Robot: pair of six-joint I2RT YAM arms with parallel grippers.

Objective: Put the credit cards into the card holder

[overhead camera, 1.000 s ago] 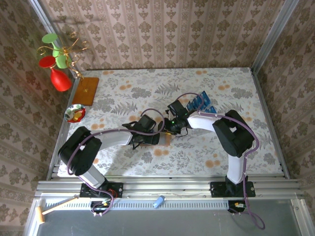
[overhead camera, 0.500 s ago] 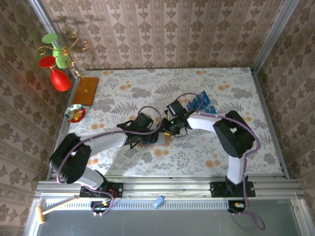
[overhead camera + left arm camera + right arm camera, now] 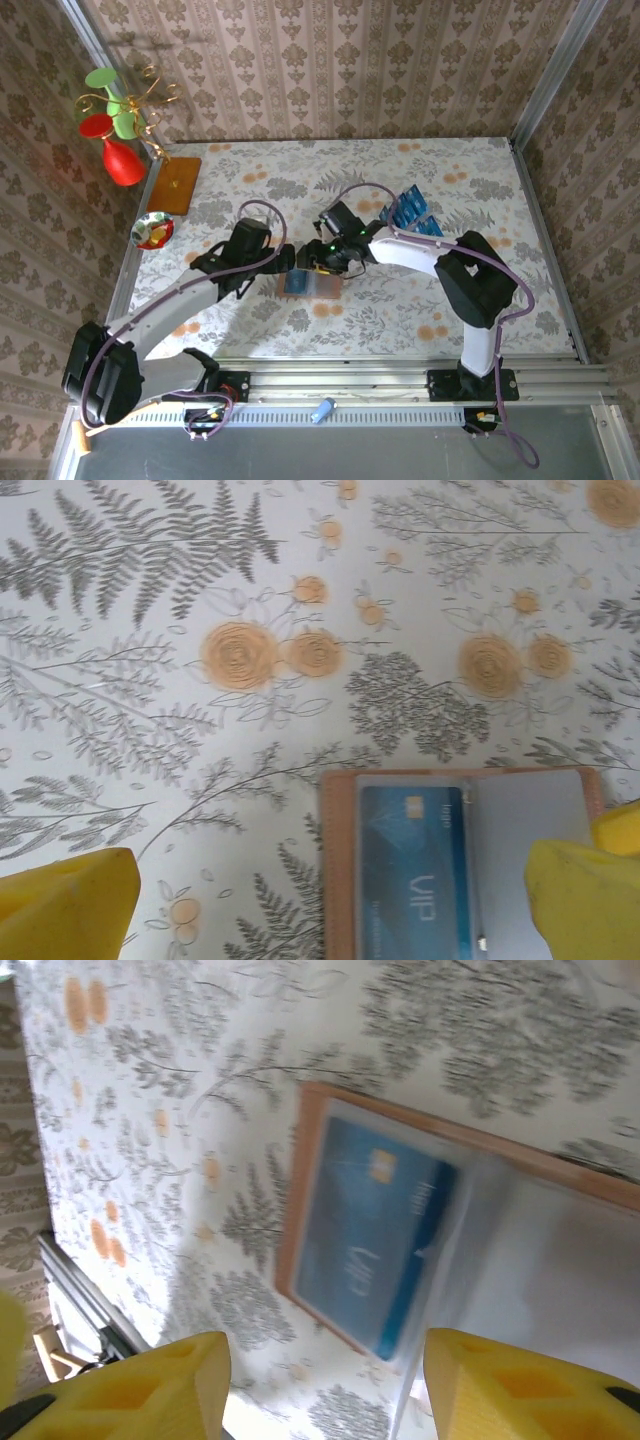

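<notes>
While holder [image 3: 312,284] lies open near centre of surface [image 3: 430,305], one card [image 3: 415,870] sits in its left half. Left jaws spread wide, empty; right jaws parted, empty; both hang by holder's far edge. Other cards [image 3: 409,209] far right, well apart. Risk: seated card may slide back out; low jaws swinging off could snag cover, drag holder askew.

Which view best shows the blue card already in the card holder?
Left wrist: the blue card lies sharp and flat in the open card holder, chip and lettering legible. Right wrist shows it tilted and blurred. From top external it is a tiny blue patch.
</notes>
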